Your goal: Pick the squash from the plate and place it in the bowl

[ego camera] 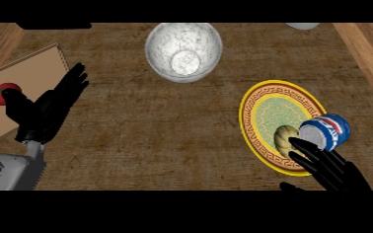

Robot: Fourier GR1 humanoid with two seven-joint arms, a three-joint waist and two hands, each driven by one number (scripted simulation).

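A yellowish ribbed squash point(284, 135) lies on the lower part of a yellow-rimmed plate point(271, 103) at the right of the counter. My right hand point(329, 170) comes in from the lower right, open, its straight fingertips point(300, 145) over the squash's near edge and hiding part of it. A grey-white bowl point(183, 51) stands at the top centre, well apart from the plate. My left hand point(45, 109) rests open at the left edge with its fingers up.
A blue and white can point(326, 132) lies on its side at the plate's right rim, right beside my right fingers. A tan board point(33, 71) with a red object point(9, 89) sits at the far left. A wooden edge point(357, 42) runs along the upper right.
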